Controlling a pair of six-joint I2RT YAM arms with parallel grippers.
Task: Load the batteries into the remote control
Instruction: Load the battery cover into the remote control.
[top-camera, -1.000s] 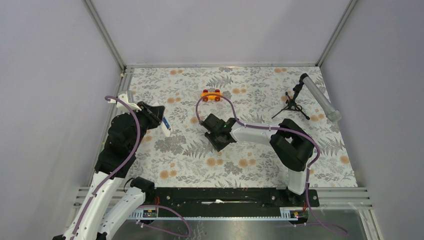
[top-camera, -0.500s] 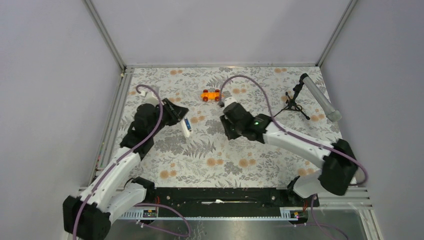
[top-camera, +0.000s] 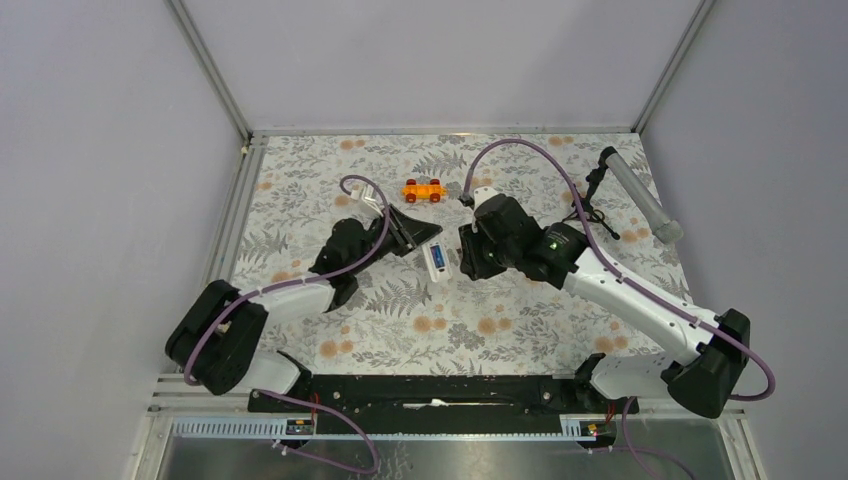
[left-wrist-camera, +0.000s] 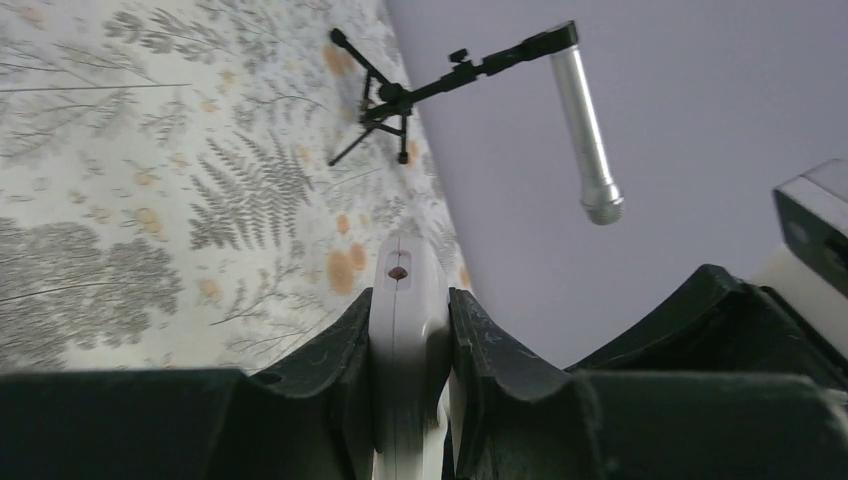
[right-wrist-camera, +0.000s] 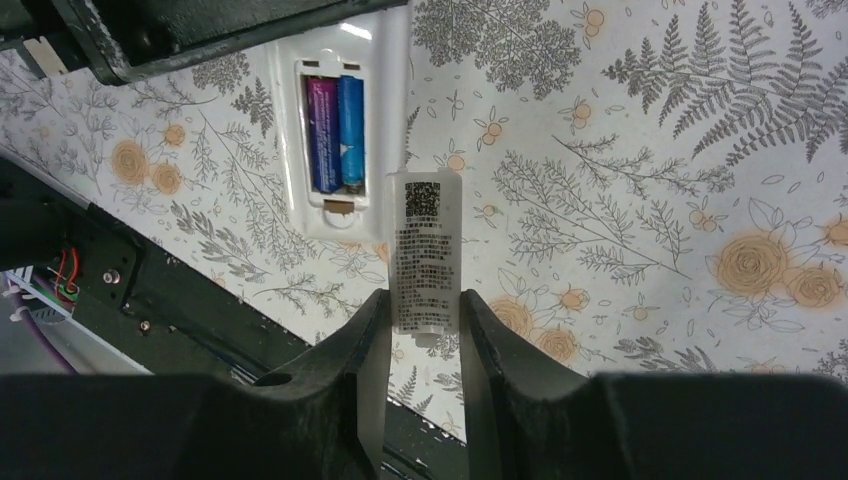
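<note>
Top view: clamped in the left gripper (top-camera: 425, 242), the remote control (top-camera: 437, 262), mid floral mat (top-camera: 520, 325), just beside the right gripper (top-camera: 463, 258).
Left wrist: squeezed edge-on between both pads.
Right wrist: pinches a white cover (right-wrist-camera: 425, 250) bearing a QR code and illegible fine print; beyond, batteries (right-wrist-camera: 348, 130) seated in the bay.

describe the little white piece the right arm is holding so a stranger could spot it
Look to the middle of the floral mat. There the right end effector pinches a flat white cover right beside the remote control. Unlike the remote, it bears a printed code label and holds no batteries.
</note>
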